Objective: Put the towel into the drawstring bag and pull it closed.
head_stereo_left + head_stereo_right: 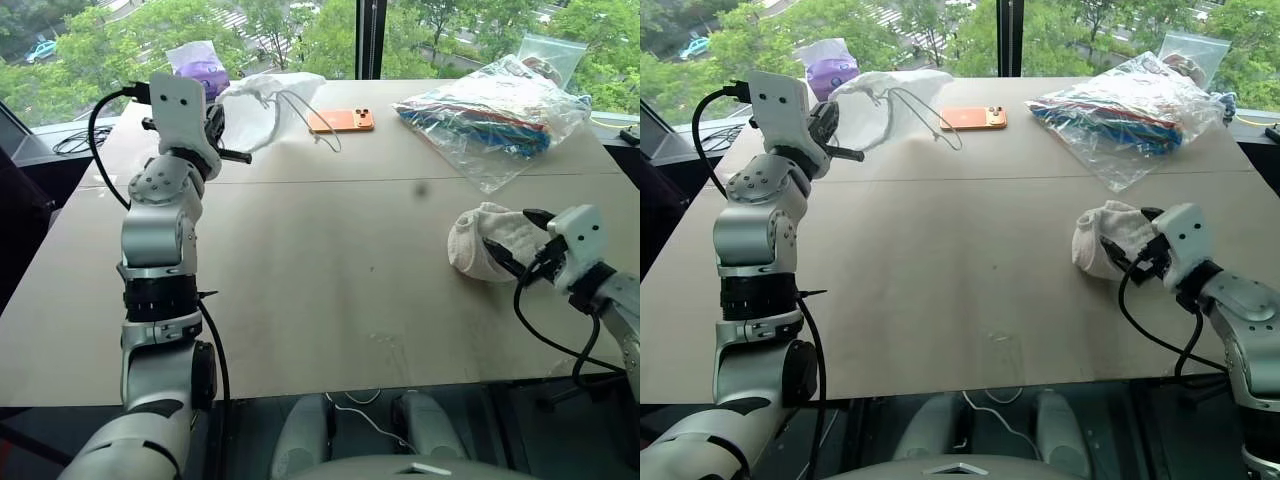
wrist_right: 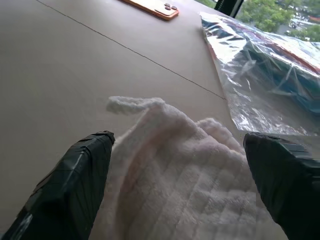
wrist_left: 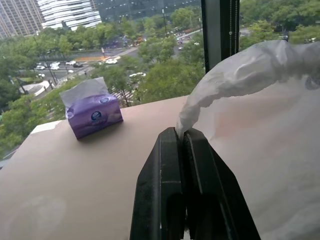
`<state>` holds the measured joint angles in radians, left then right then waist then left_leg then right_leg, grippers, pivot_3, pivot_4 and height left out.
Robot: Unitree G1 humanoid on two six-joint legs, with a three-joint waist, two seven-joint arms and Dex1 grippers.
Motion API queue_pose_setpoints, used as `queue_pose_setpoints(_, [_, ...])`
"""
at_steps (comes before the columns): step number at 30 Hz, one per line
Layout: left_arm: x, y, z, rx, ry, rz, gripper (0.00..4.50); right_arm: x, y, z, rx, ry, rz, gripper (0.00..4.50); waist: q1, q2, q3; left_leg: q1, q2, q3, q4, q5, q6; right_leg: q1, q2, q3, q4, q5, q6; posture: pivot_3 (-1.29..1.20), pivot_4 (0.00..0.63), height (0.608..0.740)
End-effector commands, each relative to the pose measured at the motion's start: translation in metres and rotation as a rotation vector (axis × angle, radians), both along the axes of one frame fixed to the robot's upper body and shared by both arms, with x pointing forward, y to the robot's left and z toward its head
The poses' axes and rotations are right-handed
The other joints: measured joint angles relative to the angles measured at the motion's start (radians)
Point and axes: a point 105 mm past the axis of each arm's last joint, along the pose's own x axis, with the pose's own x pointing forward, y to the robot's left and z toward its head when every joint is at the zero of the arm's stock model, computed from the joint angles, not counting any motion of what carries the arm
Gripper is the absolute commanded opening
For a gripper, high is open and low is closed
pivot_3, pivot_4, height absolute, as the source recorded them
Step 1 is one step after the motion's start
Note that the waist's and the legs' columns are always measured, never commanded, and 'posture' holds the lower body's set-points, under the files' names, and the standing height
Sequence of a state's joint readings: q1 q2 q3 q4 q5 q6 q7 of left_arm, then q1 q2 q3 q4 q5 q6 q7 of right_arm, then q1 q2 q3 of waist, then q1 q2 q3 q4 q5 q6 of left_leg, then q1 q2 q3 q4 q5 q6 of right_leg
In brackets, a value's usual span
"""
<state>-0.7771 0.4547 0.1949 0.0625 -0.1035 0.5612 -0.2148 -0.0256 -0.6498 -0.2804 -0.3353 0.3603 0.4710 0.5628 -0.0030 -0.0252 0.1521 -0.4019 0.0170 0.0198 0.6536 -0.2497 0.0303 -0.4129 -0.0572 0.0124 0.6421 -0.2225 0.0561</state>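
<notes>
Right wrist view: your right tool straddles the off-white fluffy terry towel, jaws spread; clench next. Your left tool, at ten o'clock, pinches the thin white semi-sheer drawstring bag.

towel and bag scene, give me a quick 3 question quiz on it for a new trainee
1. True or false: the towel is already inside the drawstring bag.
2. Which gripper is clamped on the bag's fabric? A) left gripper B) right gripper C) neither
3. Fill in: the right gripper's open fingers straddle the ____ on the table.

Key:
1. False. The towel lies on the table near the right gripper, far from the bag held up at the far left.
2. A. The left wrist view shows its fingers shut on the bag's rim.
3. towel
</notes>
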Motion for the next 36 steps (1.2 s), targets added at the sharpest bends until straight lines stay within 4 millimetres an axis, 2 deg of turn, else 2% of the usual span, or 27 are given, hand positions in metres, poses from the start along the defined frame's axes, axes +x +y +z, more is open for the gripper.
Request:
queue_pose_setpoints(1, [0.003, -0.023, 0.011, 0.042, 0.007, -0.058, 0.00, -0.001, -0.020, -0.006, 0.152, 0.070, -0.147, 4.40, 0.000, 0.000, 0.000, 0.000, 0.000, 0.000, 0.001, 0.000, 0.000, 0.000, 0.000, 0.000, 0.000, 0.000, 0.000, 0.00, 0.150, 0.740])
queue_pose_setpoints(4, [0.004, -0.031, 0.011, 0.063, 0.027, -0.076, 0.00, -0.005, -0.016, -0.009, 0.250, 0.115, -0.144, 4.40, -0.004, 0.000, 0.000, 0.000, 0.000, 0.001, 0.001, 0.000, 0.000, 0.000, 0.000, 0.002, 0.000, 0.000, 0.000, 0.00, 0.150, 0.740])
queue_pose_setpoints(8, [0.004, -0.038, 0.008, 0.085, 0.065, -0.121, 0.00, -0.006, -0.006, -0.016, 0.266, 0.156, -0.117, 4.40, -0.010, 0.000, 0.000, 0.001, 0.000, 0.001, 0.001, 0.000, 0.000, 0.000, 0.002, 0.003, 0.001, 0.000, 0.000, 0.00, 0.150, 0.740])
queue_pose_setpoints(12, [0.005, -0.040, 0.002, 0.099, 0.090, -0.152, 0.00, 0.008, -0.001, -0.030, 0.284, 0.202, -0.123, 4.40, -0.010, 0.000, 0.000, 0.001, 0.001, 0.001, 0.001, 0.000, 0.000, 0.000, 0.002, 0.003, 0.001, 0.000, 0.000, 0.00, 0.150, 0.740])
queue_pose_setpoints(16, [0.005, -0.042, -0.003, 0.128, 0.113, -0.170, 0.00, 0.023, 0.013, -0.033, 0.324, 0.242, -0.081, 4.40, -0.012, 0.001, 0.001, 0.001, 0.001, 0.002, 0.002, 0.000, 0.000, 0.000, 0.002, 0.005, 0.001, 0.000, 0.000, 0.00, 0.150, 0.740])
queue_pose_setpoints(24, [0.003, -0.047, -0.015, 0.185, 0.189, -0.212, 0.00, 0.046, 0.034, -0.056, 0.176, 0.346, -0.012, 4.40, -0.017, 0.000, 0.001, 0.002, 0.001, 0.003, 0.002, 0.000, 0.000, 0.000, 0.003, 0.005, 0.001, 0.000, 0.000, 0.00, 0.150, 0.740])
queue_pose_setpoints(29, [-0.003, -0.053, -0.028, 0.256, 0.282, -0.277, 0.00, 0.050, 0.020, -0.096, -0.043, 0.503, -0.087, 4.40, -0.036, -0.002, 0.000, 0.004, 0.002, 0.003, 0.003, 0.000, 0.000, 0.002, 0.004, 0.006, 0.001, 0.000, 0.000, 0.00, 0.150, 0.740])
queue_pose_setpoints(35, [-0.005, -0.057, -0.027, 0.278, 0.306, -0.320, 0.00, 0.038, 0.009, -0.114, -0.043, 0.649, -0.152, 4.40, -0.033, -0.008, -0.004, 0.007, 0.004, 0.000, 0.011, 0.000, 0.000, 0.010, 0.006, 0.005, 0.001, 0.000, 0.000, 0.00, 0.150, 0.740])
queue_pose_setpoints(36, [-0.005, -0.057, -0.027, 0.278, 0.311, -0.326, 0.00, 0.035, 0.009, -0.116, -0.030, 0.669, -0.158, 3.89, -0.031, -0.010, -0.005, 0.008, 0.004, -0.001, 0.012, 0.000, 0.000, 0.011, 0.006, 0.004, 0.001, 0.000, 0.000, 0.00, 0.150, 0.740])
